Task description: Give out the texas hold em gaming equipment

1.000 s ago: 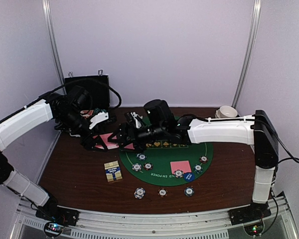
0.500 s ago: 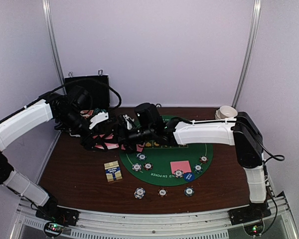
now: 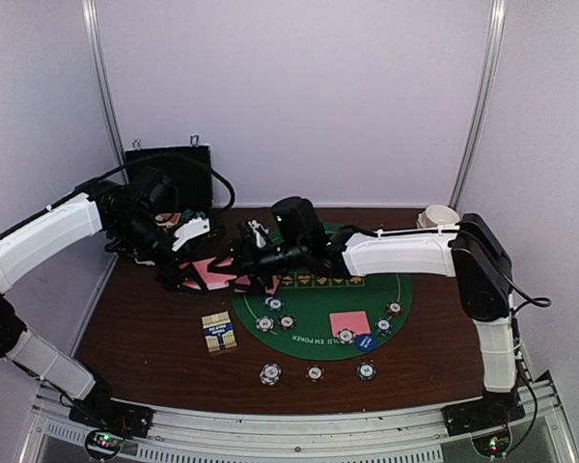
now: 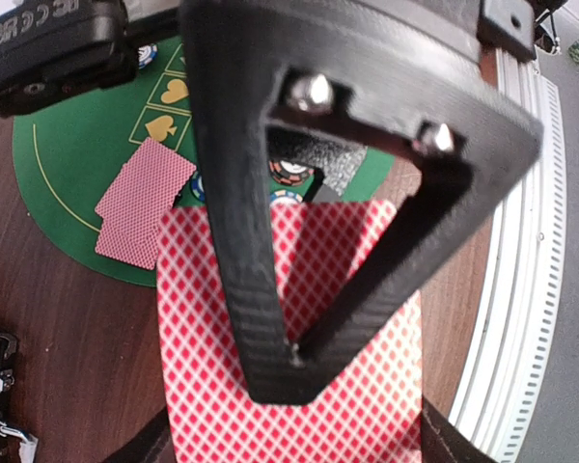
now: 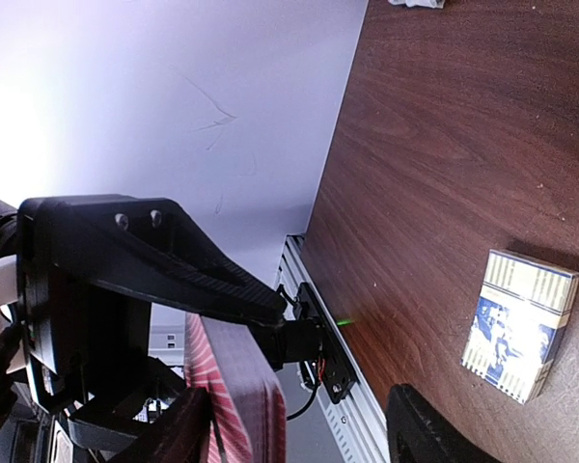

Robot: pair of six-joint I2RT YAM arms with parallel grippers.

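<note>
Playing cards (image 4: 299,386) | pinched in left hand (image 3: 179,274); right hand (image 3: 251,261) spread beside

Matt ribbed plastic fingers (image 4: 234,241), paper cards (image 4: 367,386), smooth wood-grain table (image 5: 444,145)

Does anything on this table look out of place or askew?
Nothing is spilled or damaged. The pink-backed cards on the green mat overlap askew, not squared, and the card box lies at a slant on the wood beside the mat.
</note>
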